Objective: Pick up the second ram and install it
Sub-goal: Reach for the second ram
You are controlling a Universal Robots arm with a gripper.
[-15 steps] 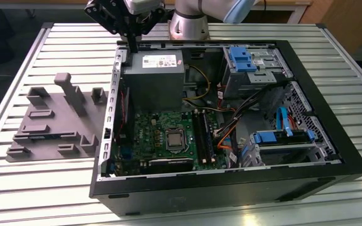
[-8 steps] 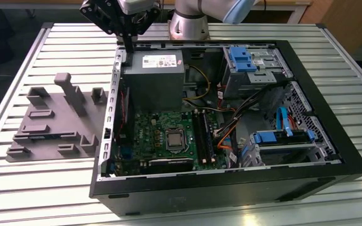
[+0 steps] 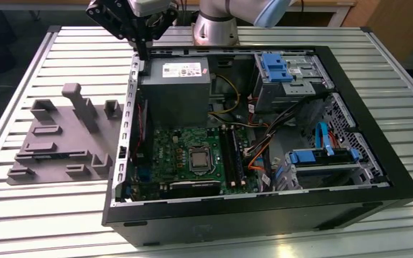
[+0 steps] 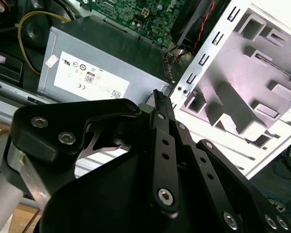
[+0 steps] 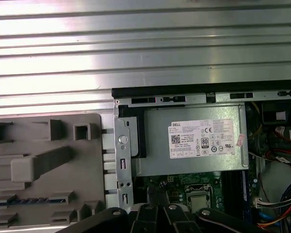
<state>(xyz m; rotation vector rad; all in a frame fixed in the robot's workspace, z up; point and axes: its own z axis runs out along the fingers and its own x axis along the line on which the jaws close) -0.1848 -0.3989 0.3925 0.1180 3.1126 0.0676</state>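
your end effector (image 3: 143, 51) hangs over the open computer case (image 3: 264, 223), at the corner by the grey power supply (image 3: 178, 94) on the exterior view's left. its fingers are pressed together, nothing visible between them. the second ram (image 5: 31, 200) lies as a dark strip in a slot of the grey tray (image 5: 89, 165) on the bench (image 3: 49, 215), beside the case and well apart from the end effector.
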